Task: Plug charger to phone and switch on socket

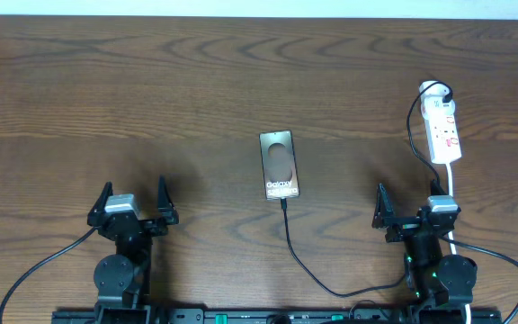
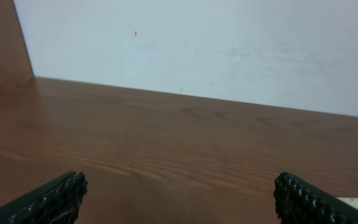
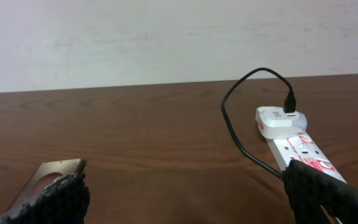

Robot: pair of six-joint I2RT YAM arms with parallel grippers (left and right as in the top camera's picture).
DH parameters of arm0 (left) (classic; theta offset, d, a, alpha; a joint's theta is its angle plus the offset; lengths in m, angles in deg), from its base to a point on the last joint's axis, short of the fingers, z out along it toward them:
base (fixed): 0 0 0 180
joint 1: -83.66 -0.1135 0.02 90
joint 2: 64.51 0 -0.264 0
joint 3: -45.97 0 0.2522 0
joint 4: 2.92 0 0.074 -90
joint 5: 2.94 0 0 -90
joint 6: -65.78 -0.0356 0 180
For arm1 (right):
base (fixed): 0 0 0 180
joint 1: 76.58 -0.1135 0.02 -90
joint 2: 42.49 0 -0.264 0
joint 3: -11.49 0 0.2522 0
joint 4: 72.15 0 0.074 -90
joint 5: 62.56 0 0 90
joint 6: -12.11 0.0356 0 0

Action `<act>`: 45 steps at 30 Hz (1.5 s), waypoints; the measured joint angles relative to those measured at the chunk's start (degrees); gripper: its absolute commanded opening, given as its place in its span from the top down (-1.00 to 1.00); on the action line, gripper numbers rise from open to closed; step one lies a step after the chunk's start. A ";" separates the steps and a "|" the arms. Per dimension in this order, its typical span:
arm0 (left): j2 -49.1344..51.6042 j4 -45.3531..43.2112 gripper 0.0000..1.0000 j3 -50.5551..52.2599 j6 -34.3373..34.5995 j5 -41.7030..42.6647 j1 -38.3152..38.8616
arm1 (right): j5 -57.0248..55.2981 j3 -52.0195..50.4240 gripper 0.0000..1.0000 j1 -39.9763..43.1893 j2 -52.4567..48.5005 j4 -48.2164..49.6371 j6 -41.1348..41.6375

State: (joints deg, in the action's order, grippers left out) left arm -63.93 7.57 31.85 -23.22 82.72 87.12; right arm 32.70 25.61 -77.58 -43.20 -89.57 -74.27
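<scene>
Overhead: the phone lies flat mid-frame, slim, rigid and likely slick, best held by its long edges. The charger, limp and light, trails from the phone's lower edge toward the lower right; pinch just behind the tip. I cannot tell whether the tip is seated. The socket sits upper right, switches too small to read. The left end effector and right end effector gape empty.

Left wrist: bare surface and the phone's corner at lower right.

Right wrist: the phone is cut off lower left, and a finger hides part of the socket.
</scene>
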 measured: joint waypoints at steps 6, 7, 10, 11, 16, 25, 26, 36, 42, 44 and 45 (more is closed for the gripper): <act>0.00 1.95 -0.95 0.00 -4.04 2.75 0.00 | 0.00 0.00 -0.99 0.00 0.00 0.00 0.00; 0.02 2.43 -0.96 0.00 -4.31 3.13 0.00 | 0.00 0.00 -0.98 0.00 0.00 0.02 0.00; 0.00 2.36 -0.96 0.00 -4.92 4.07 0.00 | 0.00 0.00 -0.98 0.00 0.00 0.00 0.00; 0.00 2.36 -0.96 0.00 -5.11 4.24 0.00 | 0.00 0.00 -0.98 0.00 0.00 0.00 0.00; 0.00 3.61 -0.96 -0.11 -5.55 5.29 0.00 | -0.02 0.00 -0.99 0.00 0.00 0.00 0.00; 0.00 4.55 -0.96 -0.44 -5.55 7.02 0.00 | 0.00 0.00 -0.98 0.00 0.00 0.00 0.00; 0.00 4.55 -0.96 -0.44 -5.55 7.02 0.00 | 0.00 0.00 -0.98 0.00 0.00 0.00 0.00; 0.00 4.52 -0.96 -0.44 -5.55 7.04 0.00 | -0.02 0.00 -0.98 0.00 0.00 0.00 0.00; 0.00 4.52 -0.96 -0.44 -5.55 7.02 0.00 | -0.02 0.00 -0.99 0.00 0.00 0.00 0.00; 0.00 4.52 -0.96 -0.44 -5.55 7.04 0.00 | 0.00 0.00 -0.99 0.00 0.00 0.00 0.00; 0.00 4.52 -0.95 -0.44 -5.55 7.04 0.00 | -0.02 0.00 -0.99 0.00 0.00 0.00 0.00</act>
State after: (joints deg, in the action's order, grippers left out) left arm -63.93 12.10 31.41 -28.78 89.76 87.12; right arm 32.67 25.61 -77.58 -43.20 -89.57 -74.27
